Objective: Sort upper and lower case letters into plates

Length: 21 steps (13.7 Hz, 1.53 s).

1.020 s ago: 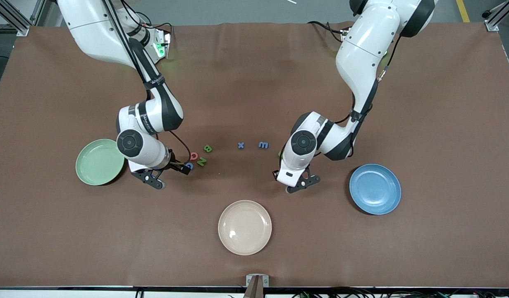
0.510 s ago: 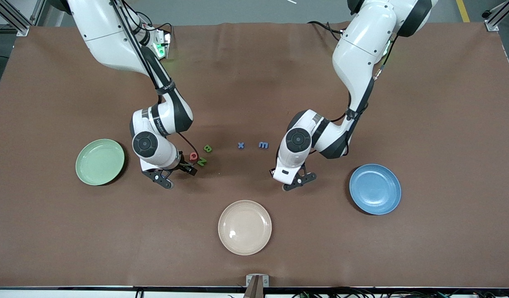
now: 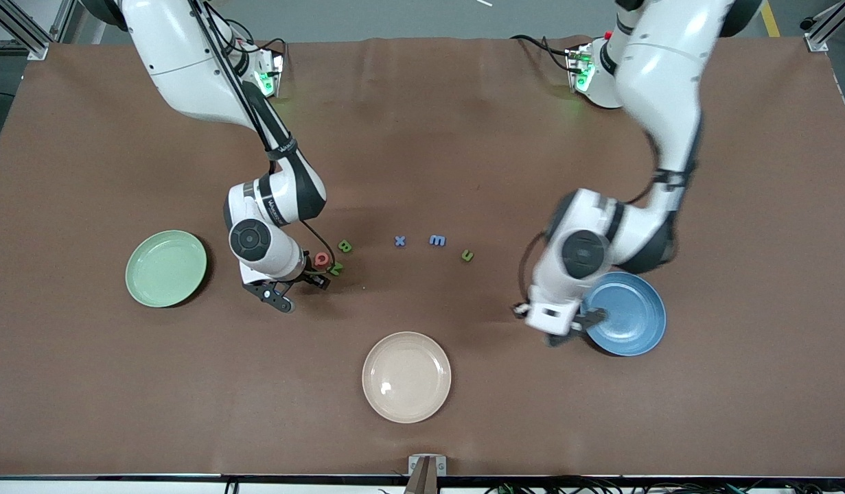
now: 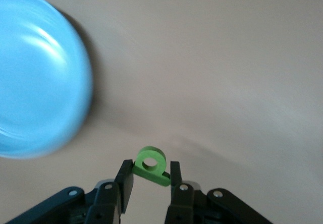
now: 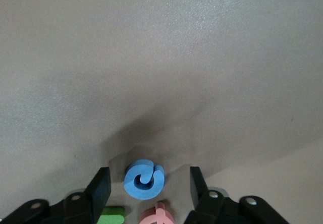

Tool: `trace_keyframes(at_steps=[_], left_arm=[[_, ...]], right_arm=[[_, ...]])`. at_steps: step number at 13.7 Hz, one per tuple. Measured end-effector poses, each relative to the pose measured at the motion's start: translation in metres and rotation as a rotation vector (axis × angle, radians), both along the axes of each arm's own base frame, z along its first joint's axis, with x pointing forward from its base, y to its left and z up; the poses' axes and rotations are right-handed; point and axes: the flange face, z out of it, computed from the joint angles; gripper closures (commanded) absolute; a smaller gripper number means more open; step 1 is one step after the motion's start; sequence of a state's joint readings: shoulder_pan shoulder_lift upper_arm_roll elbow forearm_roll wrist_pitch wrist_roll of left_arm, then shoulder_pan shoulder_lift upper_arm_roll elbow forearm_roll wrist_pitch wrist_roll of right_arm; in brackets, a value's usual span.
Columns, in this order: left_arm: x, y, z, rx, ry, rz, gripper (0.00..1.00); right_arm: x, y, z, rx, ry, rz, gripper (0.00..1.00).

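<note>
My left gripper [image 4: 150,167] is shut on the green p [image 4: 147,159], held up over bare cloth just beside the blue plate [image 3: 631,315]. In the front view that left gripper [image 3: 522,310] hides the p. My right gripper [image 5: 149,176] is open and low. Its fingers stand either side of the blue G [image 5: 145,179] without touching it. Seen from the front, the right gripper [image 3: 317,280] covers the G. Close by lie red Q [image 3: 322,259], green N [image 3: 335,268] and green B [image 3: 344,245]. Blue x [image 3: 399,241], blue m [image 3: 436,240] and green u [image 3: 467,255] follow toward the left arm's end. The mint green plate [image 3: 165,267] holds nothing.
A cream-beige plate [image 3: 406,377] sits mid-table, nearer the front camera than the letters. Brown cloth [image 3: 738,206] covers the whole table. The Q [image 5: 157,216] and N [image 5: 111,216] lie right next to the G, close to the right gripper's fingers.
The left arm has swung from the letter row to the blue plate's edge, uncovering the green u. The right gripper has come down over the G, which partly showed earlier.
</note>
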State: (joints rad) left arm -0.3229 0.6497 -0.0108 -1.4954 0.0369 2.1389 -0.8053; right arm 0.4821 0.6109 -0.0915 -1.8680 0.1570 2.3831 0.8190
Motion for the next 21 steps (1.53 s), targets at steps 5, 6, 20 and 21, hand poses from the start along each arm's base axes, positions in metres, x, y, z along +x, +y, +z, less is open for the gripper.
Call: trace_keyframes(at_steps=[5, 6, 20, 21], left_arm=[[0.012, 0.138, -0.043, 0.008, 0.064, 0.083, 0.46], [0.011, 0.145, -0.058, 0.008, 0.071, 0.094, 0.15], [-0.100, -0.147, -0.067, 0.007, 0.041, 0.219, 0.05], [-0.112, -0.160, -0.079, -0.003, 0.027, 0.254, 0.08]], right_arm=[[-0.002, 0.005, -0.003, -0.001, 0.001, 0.008, 0.57], [-0.001, 0.006, -0.001, 0.001, -0.004, 0.009, 0.63], [0.031, -0.050, 0.085, -0.010, 0.112, 0.196, 0.85], [0.039, -0.081, 0.111, -0.020, 0.099, 0.247, 0.85]])
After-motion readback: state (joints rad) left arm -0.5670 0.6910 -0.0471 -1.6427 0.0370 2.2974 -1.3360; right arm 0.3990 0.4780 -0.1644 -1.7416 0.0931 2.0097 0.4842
